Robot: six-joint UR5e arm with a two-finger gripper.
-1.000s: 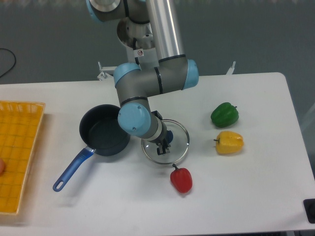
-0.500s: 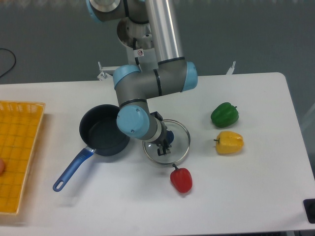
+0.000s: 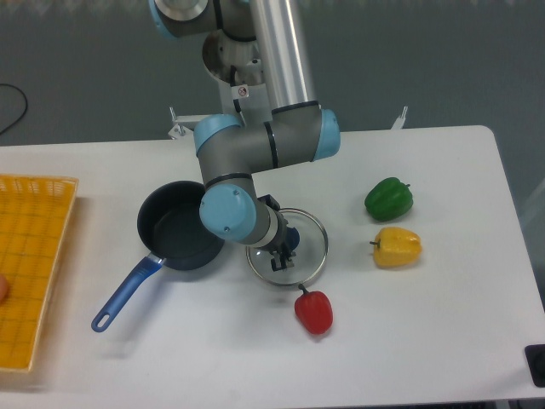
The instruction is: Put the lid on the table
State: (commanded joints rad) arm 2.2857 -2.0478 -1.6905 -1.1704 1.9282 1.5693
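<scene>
The lid [image 3: 308, 252], clear glass with a thin metal rim and a dark blue knob [image 3: 293, 238], lies flat on the white table [image 3: 426, 324], just right of the saucepan. My gripper [image 3: 281, 254] hangs low over the lid's left half, right next to the knob. Its dark fingers [image 3: 278, 263] look slightly apart and do not clamp the knob. The wrist hides the lid's upper left edge.
A dark blue saucepan [image 3: 177, 230] with a long blue handle [image 3: 123, 294] stands left of the lid. A red pepper [image 3: 314, 311] lies just below the lid. Green pepper [image 3: 388, 198] and yellow pepper [image 3: 397, 247] lie to the right. A yellow grid tray [image 3: 30, 264] sits at the left edge.
The wrist has drifted a few pixels to the left. The lid has stayed in place on the table.
</scene>
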